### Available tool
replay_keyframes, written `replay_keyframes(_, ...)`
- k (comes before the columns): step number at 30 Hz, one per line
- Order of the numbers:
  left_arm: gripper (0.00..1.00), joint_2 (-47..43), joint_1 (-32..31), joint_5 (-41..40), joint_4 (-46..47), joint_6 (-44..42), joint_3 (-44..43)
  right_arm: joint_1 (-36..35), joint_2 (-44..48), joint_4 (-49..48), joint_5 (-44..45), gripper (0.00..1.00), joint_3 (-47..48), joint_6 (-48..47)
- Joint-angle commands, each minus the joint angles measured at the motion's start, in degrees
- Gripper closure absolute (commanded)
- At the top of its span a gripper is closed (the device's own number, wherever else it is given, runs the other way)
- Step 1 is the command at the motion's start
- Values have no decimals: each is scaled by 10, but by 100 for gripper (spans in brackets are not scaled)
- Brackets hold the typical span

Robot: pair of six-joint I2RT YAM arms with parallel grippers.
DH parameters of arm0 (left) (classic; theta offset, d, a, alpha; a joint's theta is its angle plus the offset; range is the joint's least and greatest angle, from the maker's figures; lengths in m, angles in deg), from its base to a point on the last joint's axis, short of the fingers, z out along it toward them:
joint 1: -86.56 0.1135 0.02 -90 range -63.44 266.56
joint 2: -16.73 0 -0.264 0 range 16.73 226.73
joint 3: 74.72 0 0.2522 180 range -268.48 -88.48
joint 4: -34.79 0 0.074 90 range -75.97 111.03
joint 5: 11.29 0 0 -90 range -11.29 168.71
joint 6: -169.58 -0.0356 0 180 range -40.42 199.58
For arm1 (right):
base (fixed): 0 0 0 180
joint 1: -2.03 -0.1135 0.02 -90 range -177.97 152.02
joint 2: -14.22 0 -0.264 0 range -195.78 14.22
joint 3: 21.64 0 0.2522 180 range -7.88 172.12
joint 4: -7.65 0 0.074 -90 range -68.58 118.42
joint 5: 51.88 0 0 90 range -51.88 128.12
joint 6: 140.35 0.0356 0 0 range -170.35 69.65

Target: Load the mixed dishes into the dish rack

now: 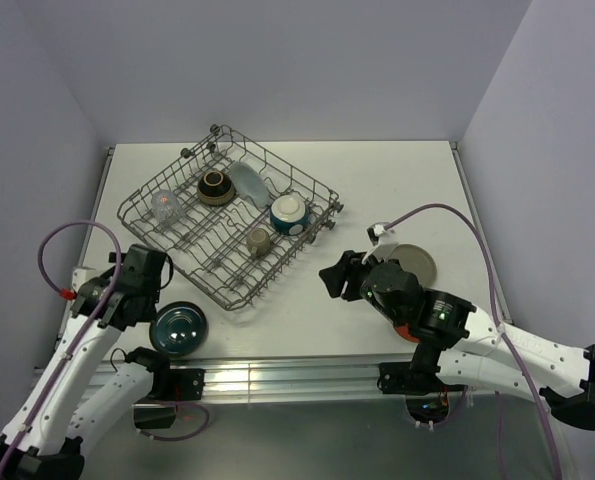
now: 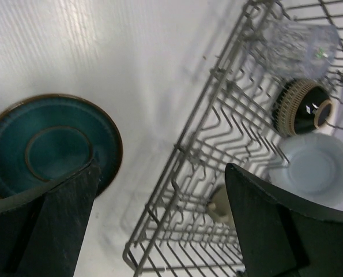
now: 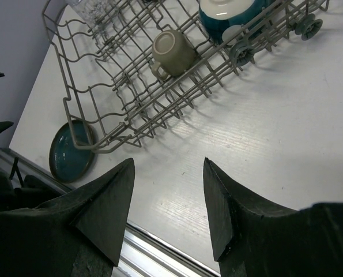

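The grey wire dish rack [image 1: 192, 255] stands at the table's left middle. It holds a clear glass [image 1: 167, 207], a brown bowl [image 1: 214, 186], a pale blue plate [image 1: 245, 180], a cream-and-teal bowl [image 1: 289, 213] and a grey mug [image 1: 259, 241]. The dark teal dish [image 1: 179, 328] lies on the table before the rack's near corner. My left gripper [image 1: 140, 283] is open and empty beside that dish [image 2: 50, 144], left of the rack's edge [image 2: 185, 167]. My right gripper [image 1: 335, 278] is open and empty to the right of the rack [image 3: 90, 135], above bare table.
A pale round plate [image 1: 417, 262] lies on the table behind my right arm, partly hidden by it. The table's metal front rail [image 1: 297, 378] runs close below both grippers. Grey walls enclose the table on three sides.
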Motion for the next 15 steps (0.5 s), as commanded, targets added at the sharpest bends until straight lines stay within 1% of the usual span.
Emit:
replay_keyframes(1,4,37,67,39,58,-70,16,-4,17,7,30,41,-12,-9)
replay_keyframes(2,5,51,108,61,91,-88,29,-4,22,9,31,41,-12,-9)
replay_keyframes(3,6,55,126,104,107,-118,38,-4,24,10,30,41,-13,-8)
replay_keyframes(5,9,65,163,137,133,-136,60,-4,33,13,30,41,-13,-8)
replay_keyframes(8,9,76,177,168,149,-150,90,-4,46,14,32,41,-17,-11)
replay_keyframes(10,10,84,181,191,154,-143,108,-4,51,15,34,41,-18,-12)
replay_keyframes(15,12,113,191,220,172,-136,125,-4,62,14,35,41,-25,-13)
